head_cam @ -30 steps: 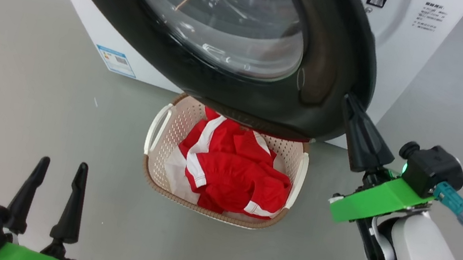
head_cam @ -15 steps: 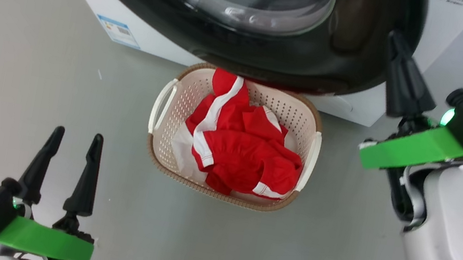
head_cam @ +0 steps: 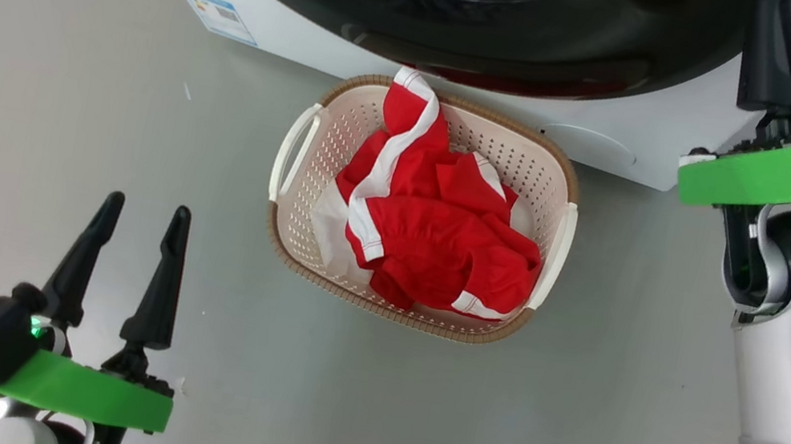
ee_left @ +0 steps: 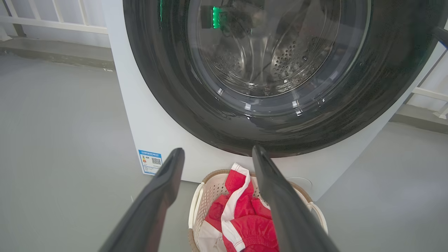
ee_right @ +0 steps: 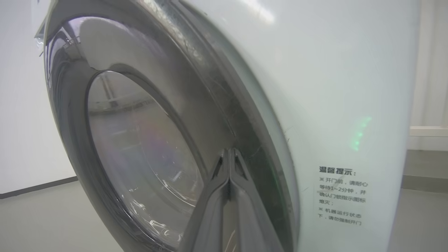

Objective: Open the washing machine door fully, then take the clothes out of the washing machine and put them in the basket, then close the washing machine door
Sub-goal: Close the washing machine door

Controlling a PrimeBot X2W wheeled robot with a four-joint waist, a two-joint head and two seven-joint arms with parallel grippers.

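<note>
We see door [head_cam: 525, 41] along top of head view, black rim close against washer [head_cam: 288, 44] front. We find right pincer [ee_right: 229, 153] at upper right, beside door's right edge: fingers pressed together, gripping nothing, tips against black rim in right wrist view. We note left pincer [head_cam: 147, 207] at lower left, well apart from door: fingers spread wide, empty, over floor [head_cam: 56, 113]. We see basket [head_cam: 325, 161] at centre, just below door, on floor; red-and-white clothes [head_cam: 440, 246] piled inside, one striped end reaching upper rim.
</note>
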